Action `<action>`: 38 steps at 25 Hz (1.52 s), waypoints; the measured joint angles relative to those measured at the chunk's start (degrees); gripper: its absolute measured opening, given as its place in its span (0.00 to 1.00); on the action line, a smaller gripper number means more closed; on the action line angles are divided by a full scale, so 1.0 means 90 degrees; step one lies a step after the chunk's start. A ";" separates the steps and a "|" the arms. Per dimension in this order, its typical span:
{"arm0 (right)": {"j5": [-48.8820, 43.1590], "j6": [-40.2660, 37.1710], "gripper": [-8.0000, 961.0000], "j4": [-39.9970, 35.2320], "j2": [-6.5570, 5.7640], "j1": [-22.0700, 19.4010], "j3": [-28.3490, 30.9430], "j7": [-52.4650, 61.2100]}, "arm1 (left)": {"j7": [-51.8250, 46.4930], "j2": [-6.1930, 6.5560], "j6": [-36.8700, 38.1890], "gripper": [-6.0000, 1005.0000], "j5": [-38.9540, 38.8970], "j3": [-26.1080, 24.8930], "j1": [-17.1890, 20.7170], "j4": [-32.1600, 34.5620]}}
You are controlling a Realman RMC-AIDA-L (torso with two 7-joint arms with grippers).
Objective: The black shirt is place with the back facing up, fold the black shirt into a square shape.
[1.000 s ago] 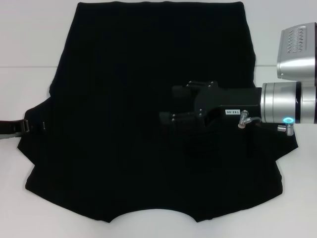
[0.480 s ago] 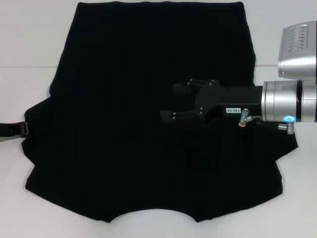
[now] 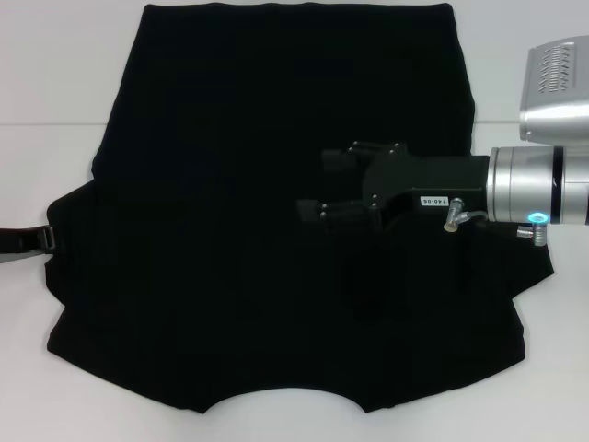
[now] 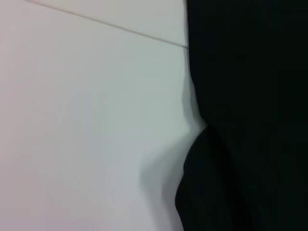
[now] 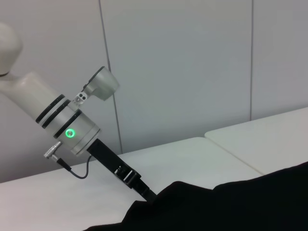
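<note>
The black shirt (image 3: 230, 138) lies spread flat on the white table (image 3: 55, 92), plain side up, its curved neckline at the near edge. My right gripper (image 3: 313, 184) hangs over the shirt's right-middle part, fingers apart and nothing between them. My left gripper (image 3: 41, 239) is at the shirt's left sleeve edge, mostly out of the head view. In the right wrist view the left gripper (image 5: 144, 192) reaches down to a raised fold of the shirt (image 5: 231, 202), where its tip is hidden. The left wrist view shows only the shirt's edge (image 4: 250, 120) on the table.
White table (image 4: 86, 120) borders the shirt on the left and right. A seam line crosses the table at the far side (image 3: 46, 124). A pale panelled wall (image 5: 192, 72) stands behind the table.
The left gripper has closed its fingers at the sleeve edge. The right gripper has barely moved over the shirt.
</note>
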 joint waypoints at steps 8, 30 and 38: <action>0.0125 0.0045 0.96 0.0044 -0.0002 -0.0043 0.0001 -0.0058 | 0.0027 0.0027 -0.0091 0.01 0.0015 -0.0011 -0.0019 0.0005; 0.0234 0.0089 0.96 0.0059 -0.0004 -0.0045 0.0001 -0.0062 | 0.0027 0.0032 -0.0123 0.01 0.0158 -0.0167 0.0096 0.0186; 0.0234 0.0108 0.96 0.0059 0.0007 -0.0035 -0.0010 -0.0062 | 0.0031 0.0032 -0.0117 0.01 0.0163 -0.0192 0.0098 0.0223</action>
